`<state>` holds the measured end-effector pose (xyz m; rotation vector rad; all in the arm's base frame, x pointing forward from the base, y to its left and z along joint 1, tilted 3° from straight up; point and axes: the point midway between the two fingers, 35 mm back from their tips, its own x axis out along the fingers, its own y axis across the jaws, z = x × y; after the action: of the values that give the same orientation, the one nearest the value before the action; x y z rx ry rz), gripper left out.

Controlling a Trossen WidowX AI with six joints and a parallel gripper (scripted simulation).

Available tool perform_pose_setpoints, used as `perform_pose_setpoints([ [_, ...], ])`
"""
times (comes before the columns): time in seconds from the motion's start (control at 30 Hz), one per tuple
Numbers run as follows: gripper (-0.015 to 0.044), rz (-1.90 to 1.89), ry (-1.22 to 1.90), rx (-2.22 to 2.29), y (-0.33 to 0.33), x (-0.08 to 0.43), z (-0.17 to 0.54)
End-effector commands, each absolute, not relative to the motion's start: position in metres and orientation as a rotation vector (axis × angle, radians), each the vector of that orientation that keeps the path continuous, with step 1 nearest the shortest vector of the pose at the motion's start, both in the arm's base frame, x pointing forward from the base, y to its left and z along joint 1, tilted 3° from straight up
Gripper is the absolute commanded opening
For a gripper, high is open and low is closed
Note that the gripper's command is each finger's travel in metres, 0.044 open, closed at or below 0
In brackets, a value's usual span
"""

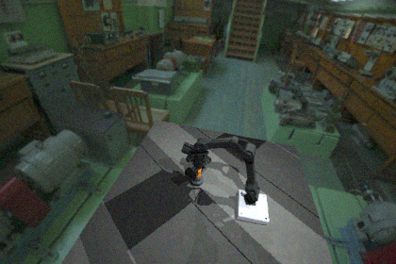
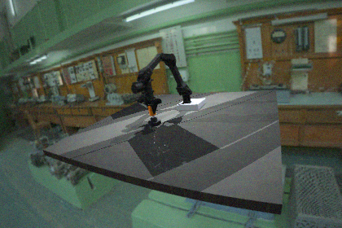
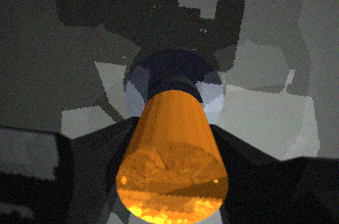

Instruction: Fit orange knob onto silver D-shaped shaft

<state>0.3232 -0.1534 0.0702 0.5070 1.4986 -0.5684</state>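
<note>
From the top view, the orange cylindrical knob (image 1: pixel 199 173) (image 2: pixel 151 111) (image 3: pixel 172 160) stands just over the round grey pedestal (image 1: pixel 197 181) (image 2: pixel 154 121) (image 3: pixel 213 96), on the patterned tabletop (image 1: pixel 152 205) (image 2: pixel 241 163) and well apart from the arm's white square base plate (image 1: pixel 261 219) (image 2: pixel 193 107); the black parallel-jaw gripper (image 1: pixel 198 174) (image 2: pixel 151 111) (image 3: pixel 173 127) has it clamped, its fingers closed on the sides. In the exterior view the knob looks roughly upright above the pedestal, which probably puts the job at the aligning stage; contact cannot be told at this size. In the wrist view the knob sits between the two fingers and covers the silver D-shaped shaft; a dark round collar shows just past its far end, so centring calls for small sideways corrections; I would press lightly, turn the knob slowly until the flats agree, then push straight down, since force on mismatched flats could tilt it or make it slip in the grip. The only receptacle at issue is the hole underneath; it is hidden, and whether the shaft's tip is inside it cannot be told; release belongs after full seating.
</note>
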Motion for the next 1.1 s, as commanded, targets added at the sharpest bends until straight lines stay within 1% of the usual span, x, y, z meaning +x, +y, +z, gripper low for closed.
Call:
perform_pose_setpoints([
  [0.0,0.0000,-0.514,1.511,0.451,-0.1538,0.3240,0.0723],
  [0.13,0.0000,-0.418,1.533,0.354,-0.1538,0.3232,0.0705],
  [1.07,0.0000,-0.411,1.534,0.348,-0.1539,0.3239,0.0724],
])
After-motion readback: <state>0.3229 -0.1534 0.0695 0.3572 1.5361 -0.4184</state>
